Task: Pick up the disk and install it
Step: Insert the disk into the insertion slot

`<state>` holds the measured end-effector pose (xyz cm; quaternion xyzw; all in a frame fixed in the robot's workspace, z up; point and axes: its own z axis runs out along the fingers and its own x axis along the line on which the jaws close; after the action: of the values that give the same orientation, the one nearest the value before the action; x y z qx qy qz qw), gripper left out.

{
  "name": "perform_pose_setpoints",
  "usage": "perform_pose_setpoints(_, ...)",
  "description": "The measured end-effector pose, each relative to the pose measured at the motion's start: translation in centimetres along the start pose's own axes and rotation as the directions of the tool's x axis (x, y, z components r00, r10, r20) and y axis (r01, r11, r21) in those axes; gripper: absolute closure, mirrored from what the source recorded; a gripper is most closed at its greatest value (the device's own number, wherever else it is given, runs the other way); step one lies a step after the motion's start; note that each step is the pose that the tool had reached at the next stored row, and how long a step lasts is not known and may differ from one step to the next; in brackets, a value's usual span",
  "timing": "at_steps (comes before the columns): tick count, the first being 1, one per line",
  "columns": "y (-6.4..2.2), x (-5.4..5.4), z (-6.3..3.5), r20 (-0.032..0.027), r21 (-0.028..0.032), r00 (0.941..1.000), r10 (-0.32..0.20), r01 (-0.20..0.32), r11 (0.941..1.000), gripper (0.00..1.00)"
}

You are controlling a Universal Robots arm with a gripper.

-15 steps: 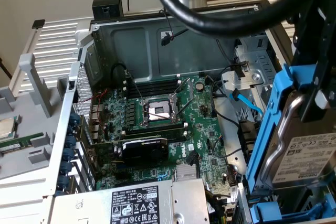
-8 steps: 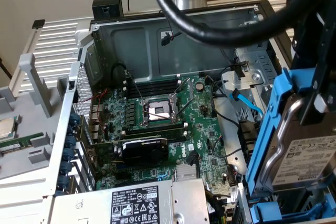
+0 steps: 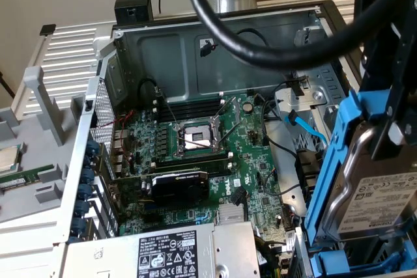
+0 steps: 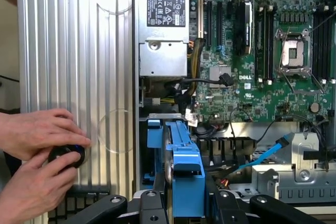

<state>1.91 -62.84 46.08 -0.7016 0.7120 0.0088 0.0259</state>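
While the gripper clamps the disk at four o'clock in the exterior view, the drive hangs tilted in the foreground, white label showing, inside its blue rail frame. The open computer case fills the centre and holds a green motherboard. On the board the bare processor socket sits at the middle and a black graphics card lies at six o'clock of it. A power supply lies at six o'clock of the card, and a blue cable runs at three o'clock of the socket. A thick black hose arcs across twelve o'clock. At nine o'clock a ribbed silver tabletop lies flat by the case, with a square chip on the grey surface. In the wrist view the disk stands edge-on between the gripper's black fingers, which are closed on it, over the case's drive-bay end. The motherboard and power supply lie beyond. Beside the case, a person's hands hold a black knob against the ribbed silver tabletop.
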Motion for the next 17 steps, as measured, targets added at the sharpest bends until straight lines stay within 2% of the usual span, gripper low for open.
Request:
perform_pose_setpoints(5, 0.01, -0.35, 0.14, 0.0, 0.0001, 1.0, 0.0, 0.0, 1.0, 0.64)
perform_pose_setpoints(17, 0.01, -0.35, 0.24, -0.0002, -0.0008, 1.0, 0.0, 0.0, 1.0, 0.64)
